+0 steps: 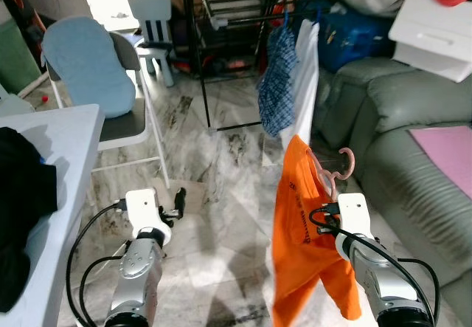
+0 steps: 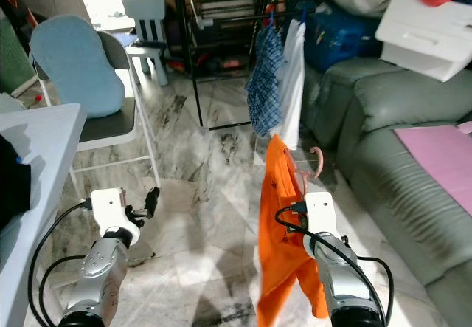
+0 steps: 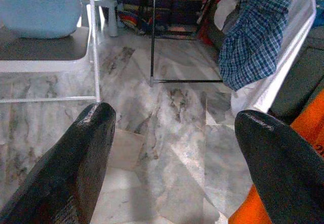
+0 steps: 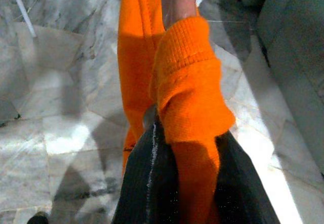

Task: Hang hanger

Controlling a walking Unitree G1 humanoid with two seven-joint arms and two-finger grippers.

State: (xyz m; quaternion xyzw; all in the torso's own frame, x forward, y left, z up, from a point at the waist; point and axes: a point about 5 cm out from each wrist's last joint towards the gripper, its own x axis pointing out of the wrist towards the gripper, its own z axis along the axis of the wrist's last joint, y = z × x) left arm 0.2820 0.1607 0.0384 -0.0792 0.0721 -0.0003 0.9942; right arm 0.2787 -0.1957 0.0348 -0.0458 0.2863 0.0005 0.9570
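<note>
Now your right hand pinches hanger through orange shirt, hook free for rack; left hand spread, idle.

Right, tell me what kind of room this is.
Most likely a home living room doubling as a laundry spot: a grey-green sofa, a black drying rack with a checked garment hanging, a folding chair, and marble-patterned floor tiles.
</note>
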